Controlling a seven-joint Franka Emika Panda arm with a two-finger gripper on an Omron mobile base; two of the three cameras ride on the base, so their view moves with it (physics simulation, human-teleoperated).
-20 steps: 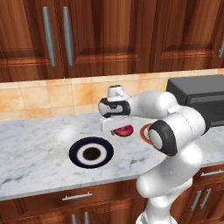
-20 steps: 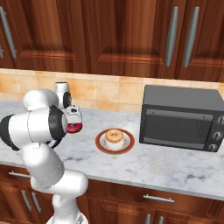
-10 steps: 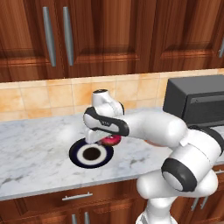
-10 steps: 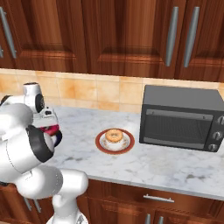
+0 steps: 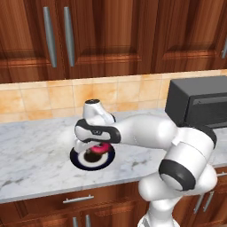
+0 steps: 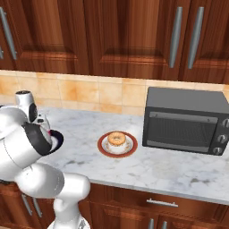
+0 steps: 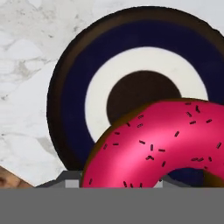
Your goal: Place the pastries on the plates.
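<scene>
Pincer [image 5: 95, 150] pinching pink doughnut [image 7: 157, 146], ring lying roughly flat, over navy plate [image 7: 70, 87]

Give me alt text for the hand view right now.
A pink-iced ring doughnut with dark sprinkles sits close to the camera, over a round dark navy plate with a white ring and dark centre. The plate rests on a pale marble counter.

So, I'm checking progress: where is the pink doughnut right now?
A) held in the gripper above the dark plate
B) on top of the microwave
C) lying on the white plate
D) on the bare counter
A: the gripper holds the pink doughnut over the dark plate; the white plate carries the tan doughnut.
</scene>
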